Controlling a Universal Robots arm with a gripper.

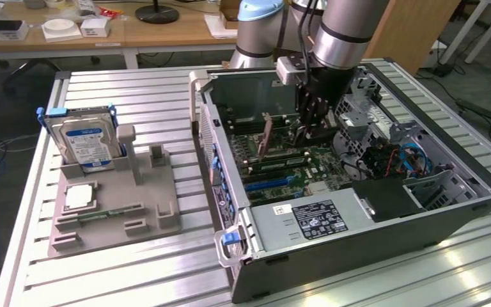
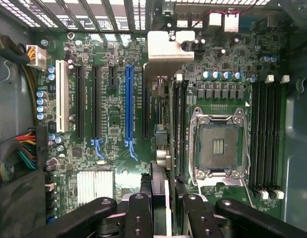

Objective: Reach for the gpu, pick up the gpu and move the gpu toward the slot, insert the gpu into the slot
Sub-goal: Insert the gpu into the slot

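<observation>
Inside an open black metal computer case (image 1: 382, 211), we see the black end effector (image 1: 308, 131) clamped on the gpu (image 2: 159, 181), a thin dark circuit card held edge-on just above the green motherboard (image 2: 113, 114). We judge insertion goes best with the card upright, its edge lined along the long black slot (image 2: 145, 104) beside the blue slot (image 2: 128, 104), and pressed evenly. The case lies on a ribbed aluminium table (image 1: 126, 89). Beside the case, a grey plastic tray (image 1: 143, 211) holds a silver, blue-labelled hard drive (image 1: 87, 144). Wooden desks (image 1: 169, 35) stand behind.
</observation>
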